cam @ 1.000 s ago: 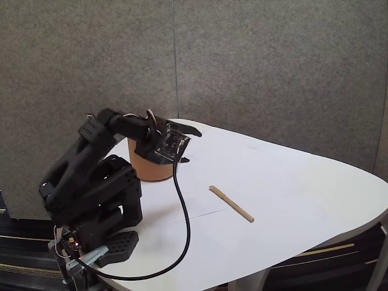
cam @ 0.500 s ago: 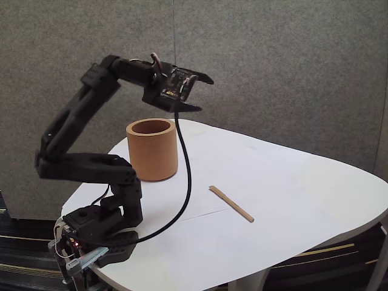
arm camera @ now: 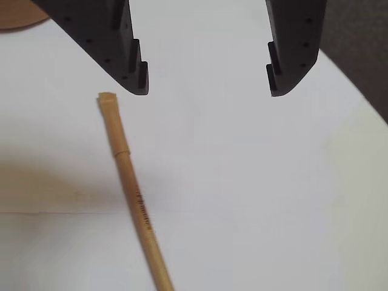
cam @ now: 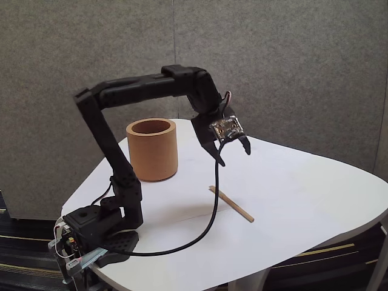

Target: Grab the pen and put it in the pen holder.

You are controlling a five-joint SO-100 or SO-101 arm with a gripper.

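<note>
Hovering part-open tool (arm camera: 207,91) above counter (arm camera: 254,200); shift left to straddle pen (arm camera: 130,188) mid-shaft, then descend.

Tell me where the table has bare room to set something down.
Bare: the wide stretch of table right of the pen, out to the rim. Crowded: the left end, with the pen holder, arm base and cable.

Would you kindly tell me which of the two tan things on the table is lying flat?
The pen, a thin stick lying flat on the table; the pen holder stands upright, open end up.
</note>
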